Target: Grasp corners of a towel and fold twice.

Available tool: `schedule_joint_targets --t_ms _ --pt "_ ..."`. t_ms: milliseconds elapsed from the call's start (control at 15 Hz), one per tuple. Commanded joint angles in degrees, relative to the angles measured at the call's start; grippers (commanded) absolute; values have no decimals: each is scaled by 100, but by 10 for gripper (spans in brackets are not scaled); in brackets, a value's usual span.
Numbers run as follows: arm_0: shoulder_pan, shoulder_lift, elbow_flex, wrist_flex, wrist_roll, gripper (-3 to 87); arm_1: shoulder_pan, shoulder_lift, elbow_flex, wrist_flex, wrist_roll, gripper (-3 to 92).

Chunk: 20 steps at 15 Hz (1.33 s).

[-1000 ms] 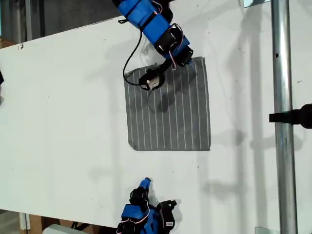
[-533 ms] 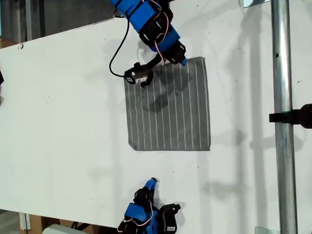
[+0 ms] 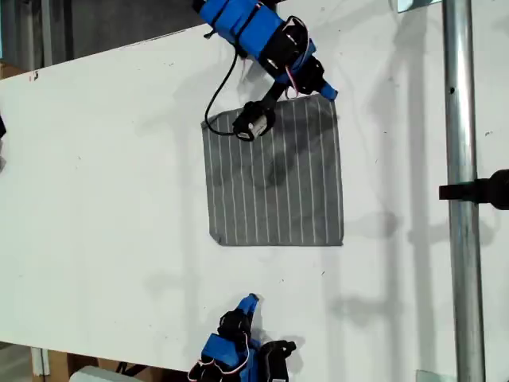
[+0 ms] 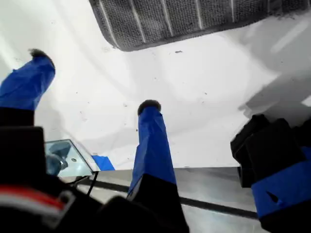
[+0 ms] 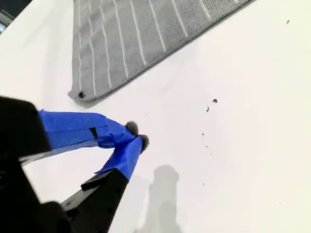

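Note:
The grey striped towel (image 3: 274, 179) lies flat on the white table (image 3: 103, 199). In the exterior view my first gripper (image 3: 320, 87) hangs at the towel's upper right corner (image 3: 331, 99). Its wrist view shows it open (image 4: 92, 85), the blue fingers (image 4: 148, 126) over bare table with a rounded corner (image 4: 121, 46) of the towel (image 4: 184, 19) just beyond the tips. My second gripper (image 3: 250, 302) is near the table's lower edge in the exterior view, below the towel. It is shut and empty (image 5: 136, 141), a short way from another corner (image 5: 78, 94) of the towel (image 5: 126, 43).
A metal pole (image 3: 461, 191) with a black clamp (image 3: 485, 189) runs down the exterior view's right. The first wrist view shows a grey rail (image 4: 218, 204), a glassy piece with blue tape (image 4: 68, 158) and a black-and-blue part (image 4: 274, 170).
The first arm swung from above the towel's upper middle, briefly toward its upper left, then over to its upper right corner. The second gripper shifted slightly right. The towel has not moved.

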Motion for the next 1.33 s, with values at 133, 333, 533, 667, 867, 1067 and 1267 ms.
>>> schedule_joint_targets --t_ms 133,333,533,667,867,1067,1267 --pt "-70 536 79 132 -97 -31 -272 -237 738 -466 703 394" --pt "-53 519 88 114 -176 -31 149 -694 1441 -1679 642 390" --pt "-44 527 97 141 -211 -31 562 -976 1969 -2892 536 382" --pt "-35 527 88 158 -211 -31 835 -993 2373 -3718 281 308" --pt "9 501 -18 211 -229 -31 1090 -105 3270 -4887 -220 0" --pt "26 176 -343 246 -211 -31 976 431 3384 -4685 -237 -1" --pt "448 -2848 -2373 255 -439 -31 1011 519 3410 -4676 -264 -1"
